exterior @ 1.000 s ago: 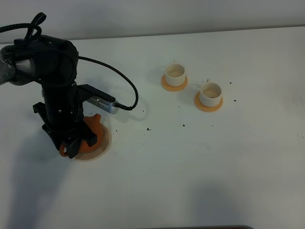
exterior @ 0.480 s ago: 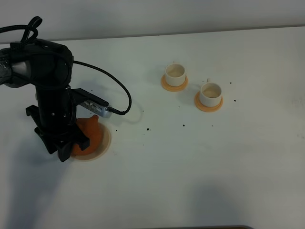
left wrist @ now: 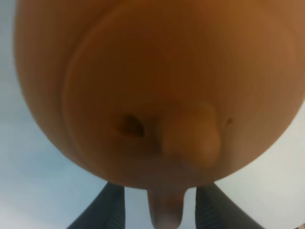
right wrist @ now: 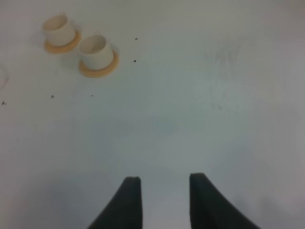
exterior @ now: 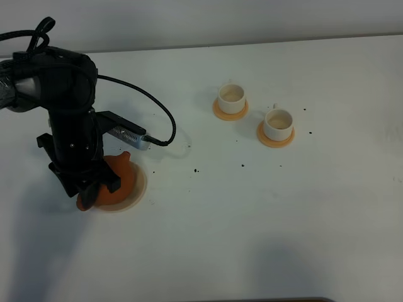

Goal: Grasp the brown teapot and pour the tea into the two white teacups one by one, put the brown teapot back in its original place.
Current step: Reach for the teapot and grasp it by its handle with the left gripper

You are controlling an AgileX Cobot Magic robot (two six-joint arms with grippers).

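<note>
**tinker_jo:** Where's this at? I see the squat round orange-brown clay teapot [exterior: 119,182] sitting on its flat round cream-beige mat [exterior: 140,189], left side of the white table [exterior: 252,220], well apart from the cups.

**armwatcher:** Yep. The left gripper [left wrist: 160,200] is right over it, with dark fingers [left wrist: 107,210] either side of the loop handle [left wrist: 165,212]. A sliver of table shows on both sides though, so they're spread, not pinching anything. The right gripper [right wrist: 164,191] hangs off to the side, jaws apart, nothing in them.

**tinker_jo:** So is it grasping, or done?

**armwatcher:** My guess is the grasp. The two small white cylindrical teacups [exterior: 278,121] on orange-tan round saucers [exterior: 230,116] look a bit tan inside, but they're too small to call it tea. Next it'd need to close squarely on that handle, lift level so nothing dribbles, then carry over to the nearer cup [exterior: 231,95] and tip the spout. If it's actually finished, it should just back off without hooking the handle.
</note>
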